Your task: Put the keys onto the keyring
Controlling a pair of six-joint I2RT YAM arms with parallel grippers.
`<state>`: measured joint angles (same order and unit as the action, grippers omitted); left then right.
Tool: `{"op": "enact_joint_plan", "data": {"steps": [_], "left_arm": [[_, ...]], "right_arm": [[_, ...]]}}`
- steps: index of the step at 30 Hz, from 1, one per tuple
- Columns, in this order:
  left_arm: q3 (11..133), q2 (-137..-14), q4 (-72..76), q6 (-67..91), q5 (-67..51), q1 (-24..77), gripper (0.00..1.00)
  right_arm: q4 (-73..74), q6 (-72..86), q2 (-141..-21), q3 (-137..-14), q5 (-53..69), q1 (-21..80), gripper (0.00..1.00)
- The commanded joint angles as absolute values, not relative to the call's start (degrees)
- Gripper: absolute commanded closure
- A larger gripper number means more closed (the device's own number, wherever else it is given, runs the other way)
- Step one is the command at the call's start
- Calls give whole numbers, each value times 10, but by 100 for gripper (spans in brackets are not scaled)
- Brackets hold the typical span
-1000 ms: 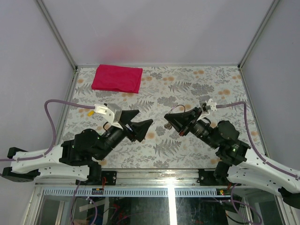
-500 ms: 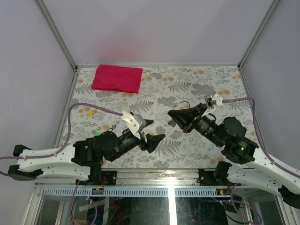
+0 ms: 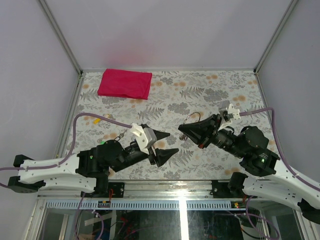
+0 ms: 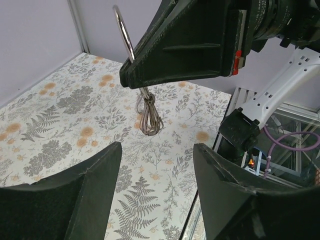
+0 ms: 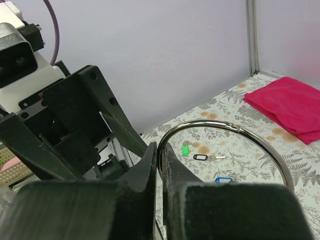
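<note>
Floral tabletop (image 3: pixel 200 90), right gripper (image 3: pixel 181 129) clamped on keyring (image 4: pixel 150 120); left gripper (image 3: pixel 172 142) spread open, facing it

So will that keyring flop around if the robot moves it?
Partly, probably. The big loop of the keyring looks stiff, round even pinched in the right gripper. Its small rings hang loose, so they'd likely swing. It's thin shiny metal, so it might twist in the grip.

Left gripper (image 4: pixel 157 150): jaws apart, foreground. Right gripper (image 4: pixel 129 75): pinching keyring (image 4: pixel 150 119) by its large ring, smaller loops dangling. Floral table (image 4: pixel 60 115) beneath.
</note>
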<state>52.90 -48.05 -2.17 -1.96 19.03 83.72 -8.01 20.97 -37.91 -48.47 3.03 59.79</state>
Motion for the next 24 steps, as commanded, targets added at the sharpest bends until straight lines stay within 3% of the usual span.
{"op": "enact_joint_plan", "data": {"steps": [1, 9, 24], "left_arm": [[529, -490, 33, -39, 183, 836, 40], [533, -516, 63, -54, 221, 835, 41], [551, -542, 74, -79, 212, 835, 54]], "right_arm": [[-114, 203, -378, -512, 55, 598, 100], [-120, 208, -379, -510, 54, 598, 100], [-126, 228, -382, -517, 74, 598, 100]]}}
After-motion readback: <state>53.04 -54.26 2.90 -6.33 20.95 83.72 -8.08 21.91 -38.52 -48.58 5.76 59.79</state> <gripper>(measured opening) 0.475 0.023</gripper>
